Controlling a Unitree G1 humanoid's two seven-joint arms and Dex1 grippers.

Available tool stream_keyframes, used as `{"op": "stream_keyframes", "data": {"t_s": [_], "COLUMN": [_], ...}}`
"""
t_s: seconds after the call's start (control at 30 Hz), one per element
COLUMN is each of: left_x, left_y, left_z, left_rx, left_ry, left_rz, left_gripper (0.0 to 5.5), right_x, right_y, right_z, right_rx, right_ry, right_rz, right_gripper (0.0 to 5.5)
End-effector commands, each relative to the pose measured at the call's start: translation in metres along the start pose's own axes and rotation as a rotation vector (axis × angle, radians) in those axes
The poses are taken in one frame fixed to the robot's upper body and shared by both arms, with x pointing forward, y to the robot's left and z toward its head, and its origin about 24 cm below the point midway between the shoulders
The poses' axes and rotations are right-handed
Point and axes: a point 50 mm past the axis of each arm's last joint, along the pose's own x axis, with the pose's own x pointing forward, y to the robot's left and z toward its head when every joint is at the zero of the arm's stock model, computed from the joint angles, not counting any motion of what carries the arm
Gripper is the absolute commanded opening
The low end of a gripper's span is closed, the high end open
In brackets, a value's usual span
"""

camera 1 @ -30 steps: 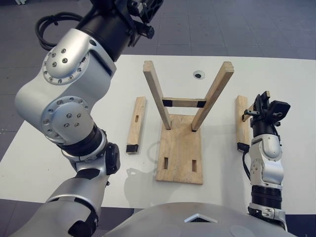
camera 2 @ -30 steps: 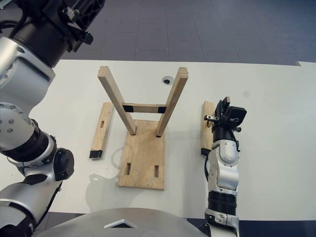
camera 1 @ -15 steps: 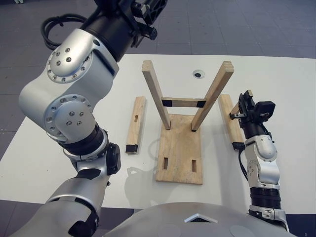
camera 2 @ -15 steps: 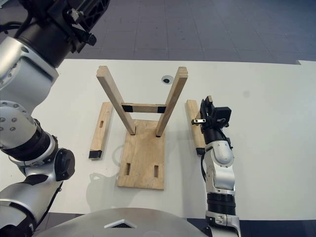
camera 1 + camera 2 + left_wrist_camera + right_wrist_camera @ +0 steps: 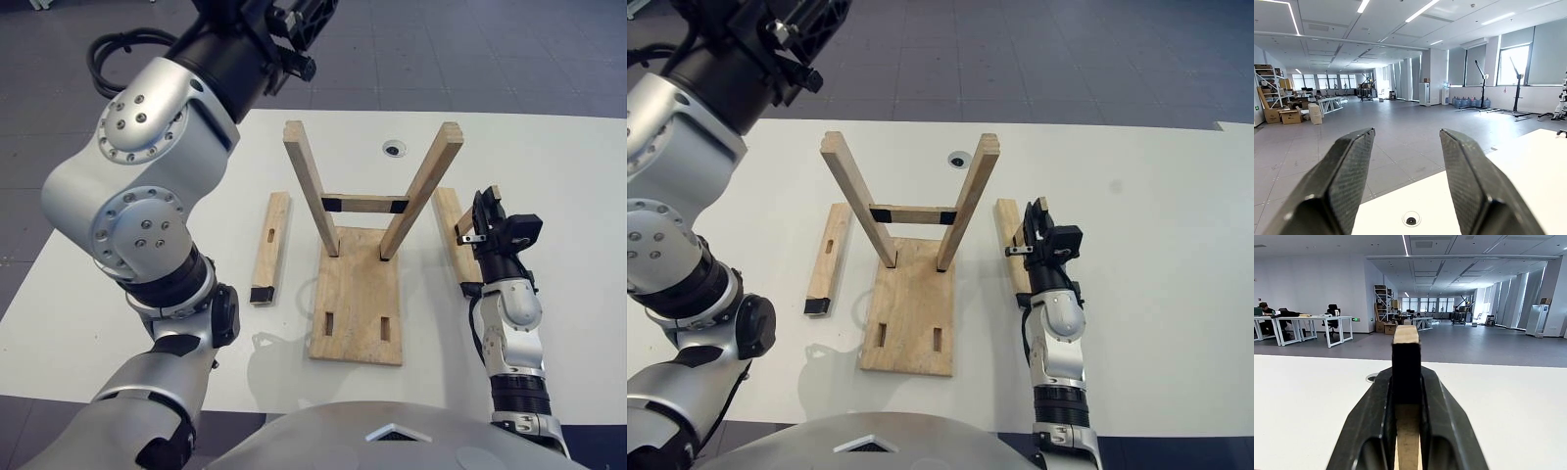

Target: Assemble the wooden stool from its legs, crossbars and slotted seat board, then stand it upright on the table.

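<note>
The slotted seat board (image 5: 358,304) lies flat mid-table. Two legs (image 5: 312,186) (image 5: 421,191) stand in its far slots, leaning outward and joined by a black-ended crossbar (image 5: 364,204). A loose leg (image 5: 271,245) lies to the left of the board. To the right of the board my right gripper (image 5: 480,227) is shut on a crossbar that stands in another loose leg (image 5: 450,223); in the right wrist view the fingers (image 5: 1432,406) clamp the wood (image 5: 1406,357). My left gripper (image 5: 1406,134) is open with nothing in it, held high over the table's far left side.
A small round cable hole (image 5: 394,149) sits in the white table (image 5: 549,166) behind the standing legs. My bulky left arm (image 5: 147,166) hangs over the table's left part. The near slots of the seat board (image 5: 329,323) are unfilled.
My right gripper has carried the crossbar and its leg leftward, from farther right on the table to just beside the standing right leg. The left arm has barely shifted.
</note>
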Motion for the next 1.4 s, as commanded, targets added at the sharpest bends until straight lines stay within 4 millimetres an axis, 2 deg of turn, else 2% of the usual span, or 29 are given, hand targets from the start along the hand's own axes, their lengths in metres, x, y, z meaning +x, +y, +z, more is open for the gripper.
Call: {"op": "stream_keyframes", "data": {"t_s": [0.03, 0.23, 0.5, 0.83, 0.87, 1.0, 1.13, 1.2, 1.4], "left_x": [0.001, 0.0, 0.0, 0.0, 0.0, 0.0, 0.0, 0.0, 0.0], "left_y": [0.001, -0.001, 0.0, 0.001, 0.001, 0.001, 0.0, -0.001, -0.002], "left_z": [0.002, 0.002, 0.0, -0.002, -0.001, -0.001, -0.001, -0.001, 0.0], "left_rx": [0.009, 0.011, 0.009, 0.006, 0.006, 0.008, 0.008, 0.007, 0.005], "left_ry": [0.005, 0.004, 0.007, 0.013, 0.013, 0.015, 0.016, 0.015, 0.01], "left_rz": [-0.006, -0.003, 0.002, 0.002, 0.001, -0.003, -0.005, -0.004, 0.004], "left_gripper": [2.46, 2.46, 2.46, 2.46, 2.46, 2.46, 2.46, 2.46, 2.46], "right_x": [-0.033, -0.008, 0.016, 0.022, 0.022, 0.019, 0.022, 0.028, 0.039], "right_y": [-0.005, -0.001, -0.001, -0.007, -0.007, -0.006, -0.004, -0.004, -0.003], "right_z": [-0.052, -0.022, 0.02, 0.035, 0.034, 0.03, 0.039, 0.053, 0.107], "right_rx": [0.053, 0.053, -0.01, -0.026, -0.019, 0.0, 0.002, 0.003, -0.004], "right_ry": [0.334, 0.24, 0.094, 0.016, 0.021, 0.043, 0.031, 0.007, -0.123], "right_rz": [-0.054, -0.042, -0.067, -0.116, -0.115, -0.108, -0.103, -0.11, -0.127], "right_gripper": [0.41, 0.41, 0.41, 0.41, 0.78, 1.42, 2.15, 2.52, 2.52]}}
